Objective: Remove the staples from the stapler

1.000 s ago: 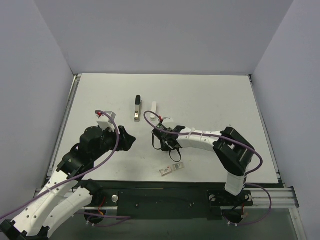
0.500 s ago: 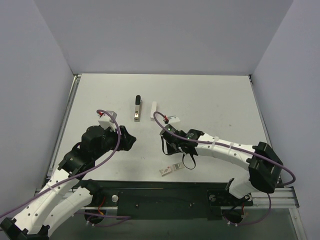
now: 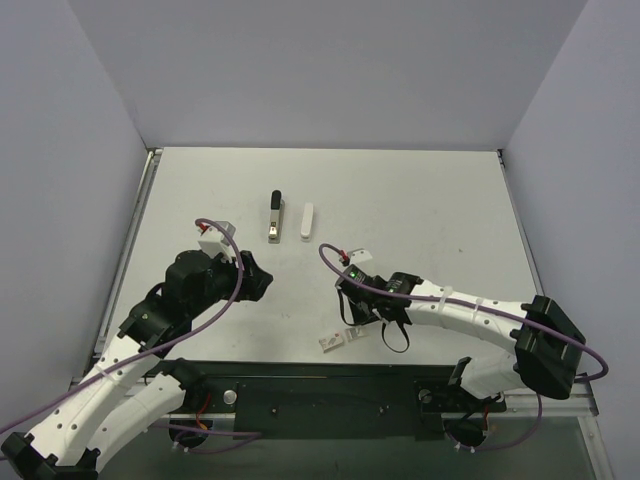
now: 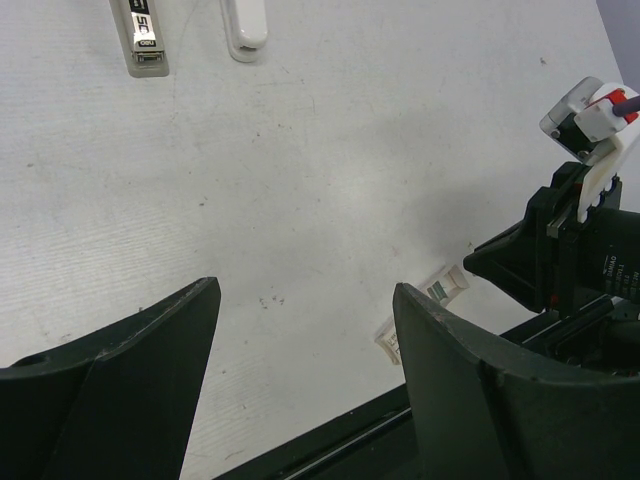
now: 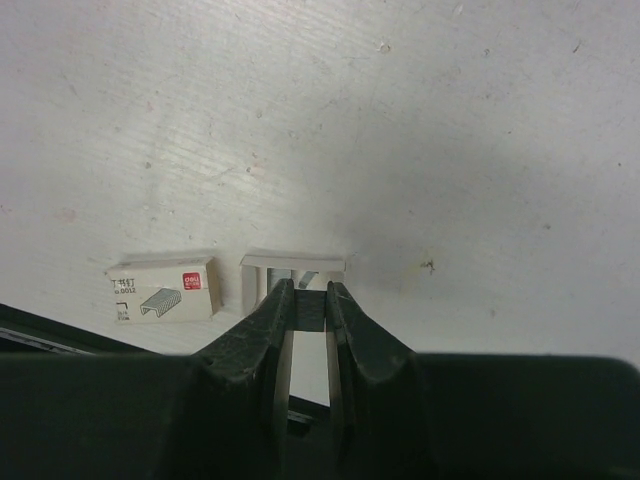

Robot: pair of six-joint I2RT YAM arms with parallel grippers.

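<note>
Two staplers lie side by side at the back: one black and metal, one white. My right gripper [image 3: 362, 322] [image 5: 308, 290] is near the front edge. It is shut on a short dark-grey strip, the staples [image 5: 308, 312], held right at an open white box tray [image 5: 293, 265]. My left gripper [image 3: 262, 283] [image 4: 305, 290] is open and empty, hovering over bare table left of the right gripper.
A small white staple box sleeve with a red mark [image 5: 160, 290] [image 3: 332, 342] lies just left of the tray [image 3: 352, 333]. The black front rail [image 3: 320, 375] runs close below them. Grey walls enclose the table.
My right arm has moved a little right and toward the front edge and now sits at the small white boxes. The left arm has barely moved.
</note>
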